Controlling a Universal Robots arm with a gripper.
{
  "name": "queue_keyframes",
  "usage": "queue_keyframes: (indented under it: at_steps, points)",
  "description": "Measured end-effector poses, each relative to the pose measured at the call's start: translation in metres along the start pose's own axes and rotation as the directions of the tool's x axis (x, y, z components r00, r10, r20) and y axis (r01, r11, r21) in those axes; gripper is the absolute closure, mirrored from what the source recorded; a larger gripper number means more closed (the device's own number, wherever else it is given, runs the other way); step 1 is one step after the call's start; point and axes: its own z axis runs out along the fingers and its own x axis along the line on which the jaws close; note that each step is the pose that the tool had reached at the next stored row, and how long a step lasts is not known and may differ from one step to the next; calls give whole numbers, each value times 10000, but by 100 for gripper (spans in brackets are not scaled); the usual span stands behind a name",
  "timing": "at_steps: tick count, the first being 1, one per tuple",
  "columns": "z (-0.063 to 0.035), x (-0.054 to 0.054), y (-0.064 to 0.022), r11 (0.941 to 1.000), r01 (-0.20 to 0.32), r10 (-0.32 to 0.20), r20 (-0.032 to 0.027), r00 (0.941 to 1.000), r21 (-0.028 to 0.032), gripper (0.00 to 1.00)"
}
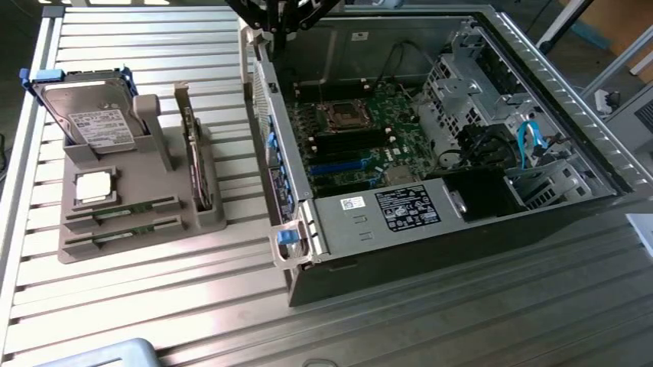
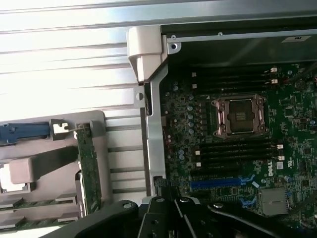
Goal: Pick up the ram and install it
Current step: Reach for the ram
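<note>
Black gripper (image 1: 287, 17) hangs over the rear wall of the open grey computer case (image 1: 571, 99), holding nothing I can see. It is closed.

The ram, a long narrow green circuit-board stick (image 1: 125, 207), stands on its long edge in a slot of the grey moulded holder (image 1: 153, 172). The holder is near the slatted metal worktop (image 1: 153, 46) edge at the exterior view's left, well apart from the gripper. A twin stick (image 1: 122, 232) stands in the next slot.

Risks, as I judge them:
- With the twin so close, a skewed grasp could jam the ram in its slot.
- The taller green card (image 1: 191, 157) could be taken by mistake.
- The case wall could clip the stick in transit.
- A misaligned notch at the black memory slots (image 2: 233, 148) could strain the board.
</note>
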Motion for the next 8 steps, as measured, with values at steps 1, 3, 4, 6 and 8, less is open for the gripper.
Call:
queue_keyframes:
  at_steps: [1,3,4,6,8]
  points:
    - [0,18,-1,10000,-1,1,0,10000,0,89]
    - [-1,61,-4,10000,-2,2,1,10000,0,89]
    - [-2,109,-8,10000,-2,2,0,10000,-1,89]
    - [-4,184,-14,10000,0,0,1,10000,0,89]
    - [-5,231,-17,10000,-2,2,0,10000,1,89]
